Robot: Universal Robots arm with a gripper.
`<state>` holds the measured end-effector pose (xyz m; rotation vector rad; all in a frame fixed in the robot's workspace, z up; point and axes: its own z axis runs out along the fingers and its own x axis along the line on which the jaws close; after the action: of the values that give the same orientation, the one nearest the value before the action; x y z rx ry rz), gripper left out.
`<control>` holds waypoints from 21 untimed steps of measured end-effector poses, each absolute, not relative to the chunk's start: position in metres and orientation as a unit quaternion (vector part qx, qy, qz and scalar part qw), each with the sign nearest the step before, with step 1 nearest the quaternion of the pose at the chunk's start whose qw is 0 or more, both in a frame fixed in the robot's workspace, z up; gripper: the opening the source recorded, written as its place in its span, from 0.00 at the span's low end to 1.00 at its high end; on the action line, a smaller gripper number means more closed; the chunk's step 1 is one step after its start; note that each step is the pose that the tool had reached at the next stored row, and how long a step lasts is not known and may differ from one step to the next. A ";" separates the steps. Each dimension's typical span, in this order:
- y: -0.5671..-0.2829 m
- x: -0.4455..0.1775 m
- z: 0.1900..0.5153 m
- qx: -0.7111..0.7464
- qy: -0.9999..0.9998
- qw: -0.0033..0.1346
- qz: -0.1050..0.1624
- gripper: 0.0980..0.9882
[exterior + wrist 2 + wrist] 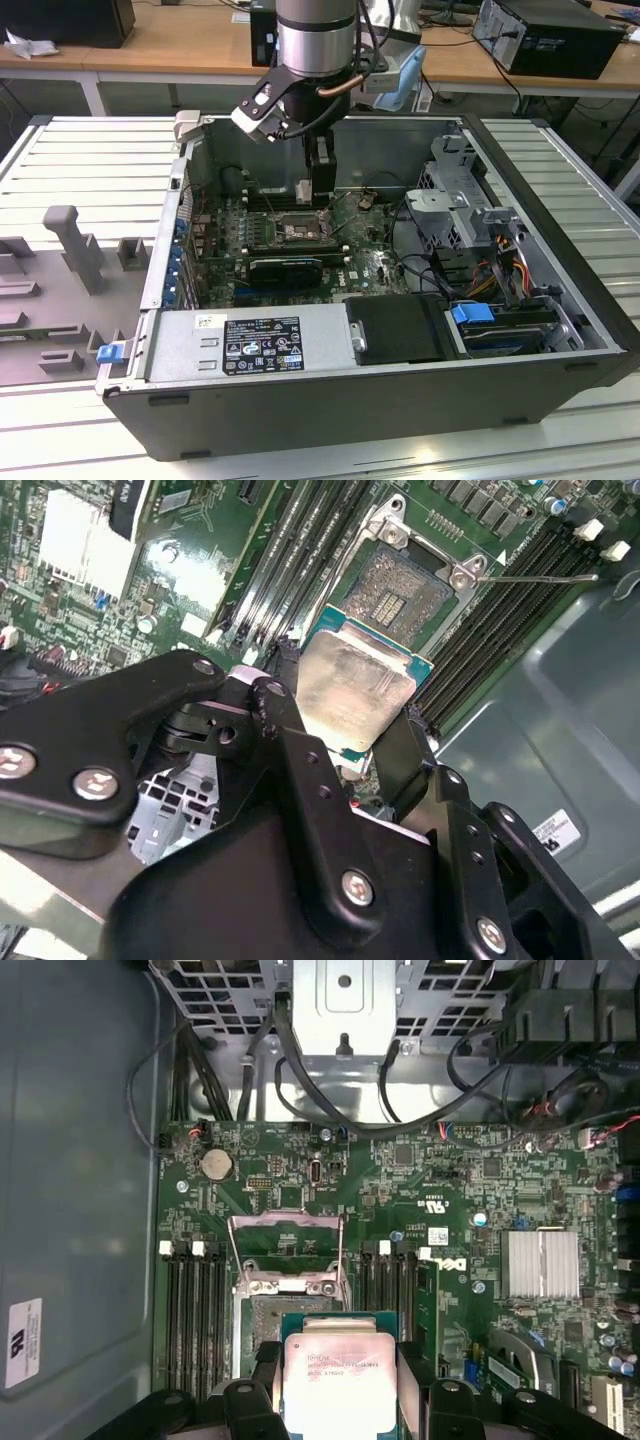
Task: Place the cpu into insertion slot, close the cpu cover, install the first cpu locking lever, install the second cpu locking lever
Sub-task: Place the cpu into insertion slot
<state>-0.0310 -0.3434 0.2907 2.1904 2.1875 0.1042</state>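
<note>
The cpu [355, 685] held over the motherboard [440, 1175], clear of the insertion slot [395, 595]

In the exterior view the computer case [330, 400] lies open on the slatted table [560, 170]; the gripper [318, 185] hangs inside it, just behind the insertion slot; the expansion card [285, 268] lies in front of that slot, the power supply [260, 345] nearer still along the front wall, the drive cage [450, 200] toward the exterior view's right; in the second wrist view the cpu sits clamped between the gripper's fingers [285, 695], apart from the slot; in the first wrist view the cpu cover [287, 1250] lies swung back from the slot, on the side toward the coin battery [215, 1165]; memory slots [190, 1310] flank the slot on both sides.
</note>
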 end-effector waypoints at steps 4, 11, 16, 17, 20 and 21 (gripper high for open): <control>-0.343 -0.031 0.280 0.708 0.706 0.022 0.032 0.50; -0.330 -0.031 0.257 0.707 0.706 0.022 0.032 0.50; -0.329 -0.031 0.244 0.697 0.716 0.022 0.032 0.50; -0.329 -0.031 0.242 0.696 0.717 0.022 0.032 0.50; -0.327 -0.032 0.234 0.695 0.718 0.022 0.032 0.50; -0.327 -0.032 0.232 0.695 0.718 0.022 0.032 0.50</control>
<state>-0.0317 -0.3266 0.2316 2.1528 2.2255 0.0993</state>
